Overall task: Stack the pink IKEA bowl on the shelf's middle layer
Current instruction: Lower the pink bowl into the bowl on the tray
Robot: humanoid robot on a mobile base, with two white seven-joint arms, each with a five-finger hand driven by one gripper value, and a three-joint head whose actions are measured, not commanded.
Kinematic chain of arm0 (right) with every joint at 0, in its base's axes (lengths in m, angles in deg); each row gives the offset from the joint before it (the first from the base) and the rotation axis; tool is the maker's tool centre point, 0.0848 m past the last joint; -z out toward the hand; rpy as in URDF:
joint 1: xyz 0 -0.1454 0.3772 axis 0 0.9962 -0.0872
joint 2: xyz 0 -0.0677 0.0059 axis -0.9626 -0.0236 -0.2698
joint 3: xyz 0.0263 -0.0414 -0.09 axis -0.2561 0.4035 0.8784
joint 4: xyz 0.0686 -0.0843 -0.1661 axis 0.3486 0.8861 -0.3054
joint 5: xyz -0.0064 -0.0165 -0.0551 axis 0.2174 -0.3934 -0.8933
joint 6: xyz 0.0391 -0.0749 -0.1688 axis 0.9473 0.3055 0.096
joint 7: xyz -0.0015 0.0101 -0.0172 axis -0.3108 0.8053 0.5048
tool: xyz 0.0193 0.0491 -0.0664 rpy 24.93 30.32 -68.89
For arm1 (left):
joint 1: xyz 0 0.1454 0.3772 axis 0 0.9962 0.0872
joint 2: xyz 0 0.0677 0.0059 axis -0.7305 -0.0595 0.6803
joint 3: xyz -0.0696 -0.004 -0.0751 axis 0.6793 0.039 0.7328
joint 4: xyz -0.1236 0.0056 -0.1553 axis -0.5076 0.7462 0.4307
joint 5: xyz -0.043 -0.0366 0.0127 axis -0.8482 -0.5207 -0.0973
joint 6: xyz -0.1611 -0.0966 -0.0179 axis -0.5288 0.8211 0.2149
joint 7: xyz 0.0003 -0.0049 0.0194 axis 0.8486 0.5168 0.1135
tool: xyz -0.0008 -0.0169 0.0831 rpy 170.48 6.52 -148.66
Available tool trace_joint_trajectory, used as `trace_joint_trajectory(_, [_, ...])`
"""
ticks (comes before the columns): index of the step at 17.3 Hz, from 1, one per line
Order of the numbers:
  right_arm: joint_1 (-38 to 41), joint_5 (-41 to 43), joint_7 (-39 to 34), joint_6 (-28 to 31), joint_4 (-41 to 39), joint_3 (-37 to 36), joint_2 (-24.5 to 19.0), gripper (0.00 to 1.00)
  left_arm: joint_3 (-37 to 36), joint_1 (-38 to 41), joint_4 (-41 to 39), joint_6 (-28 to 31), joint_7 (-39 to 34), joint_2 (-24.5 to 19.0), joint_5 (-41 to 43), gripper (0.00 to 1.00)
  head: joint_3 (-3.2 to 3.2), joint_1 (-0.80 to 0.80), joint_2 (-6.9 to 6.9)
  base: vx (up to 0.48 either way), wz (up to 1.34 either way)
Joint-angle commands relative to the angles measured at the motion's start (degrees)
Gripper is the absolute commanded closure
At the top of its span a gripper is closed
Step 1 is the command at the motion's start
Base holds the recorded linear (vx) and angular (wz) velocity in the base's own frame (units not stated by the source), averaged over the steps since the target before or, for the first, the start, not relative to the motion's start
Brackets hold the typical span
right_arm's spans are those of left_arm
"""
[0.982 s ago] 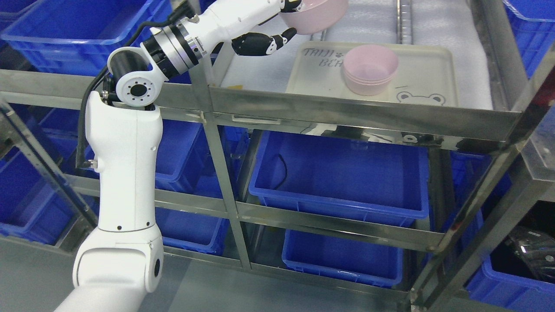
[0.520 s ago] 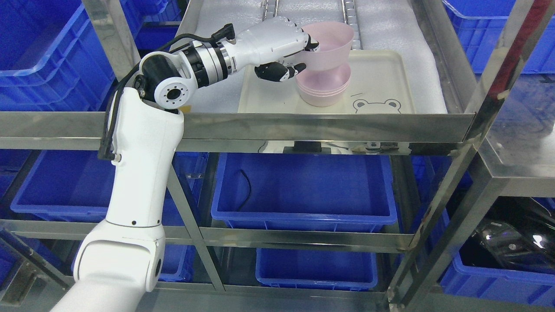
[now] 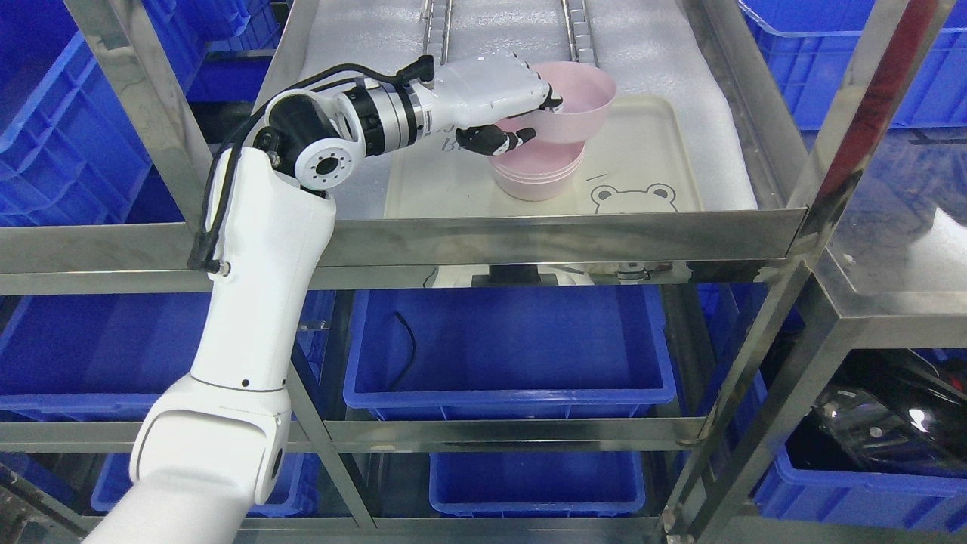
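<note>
While the left arm reaches over the shelf's front rail, the parts read as follows.

Left hand (image 3: 498, 102): closed on the near-left rim of the pink bowl (image 3: 570, 106); the upper fingers (image 3: 548, 94) hook over the rim into the bowl, and the dark thumb (image 3: 495, 140) presses the outer wall from below.
Pink bowl: held tilted, its base above the bowl stack (image 3: 532, 174), off to the right; it is not yet seated.
Bowl stack: several nested pink bowls standing upright on the tray (image 3: 642, 159), toward its front edge, left of the printed bear face.
Tray: cream, lying on white foam padding (image 3: 498, 26) near the front edge of the shelf level (image 3: 559, 230).
Shelf level: stainless steel, with two metal tracks running toward the back.
Lower levels: blue bins (image 3: 514, 347) sit beneath the tray's level.
Surroundings: more blue bins to the left and upper right; a second steel rack (image 3: 891, 257) stands at the right.
</note>
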Motion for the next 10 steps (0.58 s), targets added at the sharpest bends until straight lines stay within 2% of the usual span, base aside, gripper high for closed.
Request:
trace_joint_trajectory(1, [1.2, 0.0, 0.0, 0.0, -1.0, 0.0, 1.0, 0.00, -1.1, 0.9, -4.5, -0.1, 0.5, -2.9, 0.8, 0.96, 0.00, 0.00, 0.00, 0.020, -0.01])
trace_joint_trajectory(3, [1.2, 0.0, 0.0, 0.0, -1.0, 0.0, 1.0, 0.00, 0.9, 2.1, -7.0, -0.5, 0.5, -4.6, 0.6, 0.96, 0.00, 0.00, 0.00, 0.000, 0.00])
trace_joint_trajectory(10, [1.2, 0.0, 0.0, 0.0, -1.0, 0.0, 1.0, 0.00, 2.2, 5.5, -7.7, -2.1, 0.1, -4.1, 0.8, 0.95, 0.00, 0.00, 0.00, 0.000, 0.00])
